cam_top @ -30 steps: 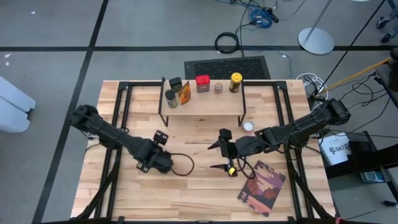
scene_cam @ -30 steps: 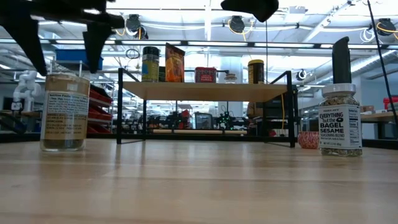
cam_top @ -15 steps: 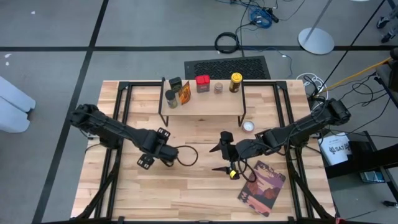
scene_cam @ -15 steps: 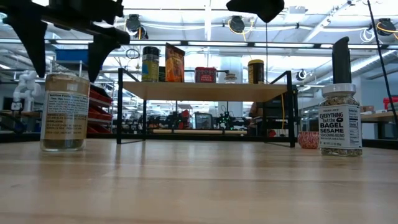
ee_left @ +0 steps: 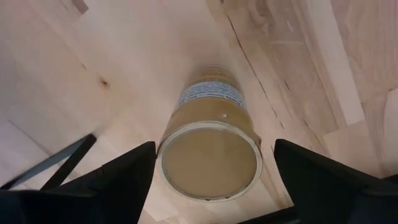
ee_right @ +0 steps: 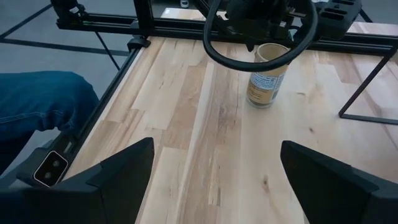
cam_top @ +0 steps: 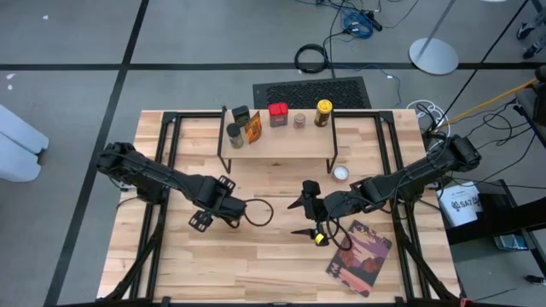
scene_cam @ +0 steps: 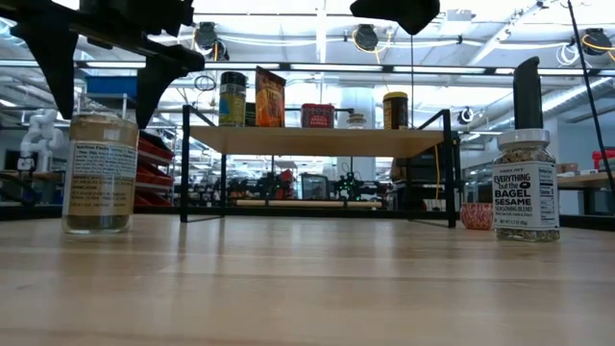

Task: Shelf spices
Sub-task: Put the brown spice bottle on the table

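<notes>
The counter (cam_top: 256, 264) carries the shelf (cam_top: 277, 141) at its far middle, and six spices already stand on its plank: two dark-topped jars (cam_top: 235, 135), an orange-labelled packet (cam_top: 253, 128), a red tin (cam_top: 278, 113), a small tan-topped jar (cam_top: 299, 120) and a yellow-topped jar (cam_top: 323, 112). Over the last second the left arm has barely shifted, and the left hand (ee_left: 208, 165) now hangs directly above the tan-lidded jar (ee_left: 210, 158), which stands upright on the bare boards; its dark fingers (ee_left: 112, 180) are spread to either side of the lid with gaps showing, and have begun to narrow, so I judge a pickup is starting, not a grip made. The right hand (cam_top: 305, 207) has not moved: it waits spread wide over bare boards, beside the picture-covered book (cam_top: 360, 256), pinching nothing. A small white-lidded tin (cam_top: 341, 174) sits just beside the shelf's right leg. For moving, the boards around the tan-lidded jar are bare, with the counter's left frame rail well apart; the plank looks freest at its front and right end. The black legs and the standing jars are the edges to clear, and a loose cable loop (cam_top: 258, 213) trails near the left hand.
</notes>
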